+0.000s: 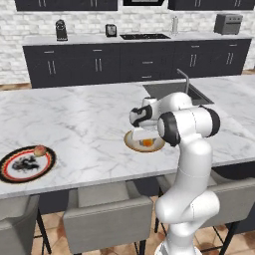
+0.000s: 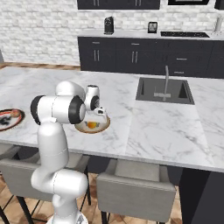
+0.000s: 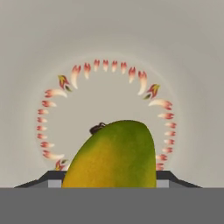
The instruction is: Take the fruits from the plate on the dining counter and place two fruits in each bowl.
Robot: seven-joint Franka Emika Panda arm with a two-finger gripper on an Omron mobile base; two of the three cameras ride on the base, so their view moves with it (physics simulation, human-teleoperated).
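While no writing shows, the hand (image 3: 109, 186) grasps a yellow-green fruit (image 3: 114, 155) (mango-like) over the shallow bowl (image 1: 143, 145).

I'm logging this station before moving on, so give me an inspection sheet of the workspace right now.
Surface: white marble dining counter, sink set in it.
Job's things: green-yellow fruit between the fingers, over the shallow tan bowl. One round fruit left on the red-rimmed plate.
Clutter: nothing seen.
Gripper: shut on the fruit.
Cables: nothing seen.
Surroundings: dark cabinets, brick wall, grey stools.
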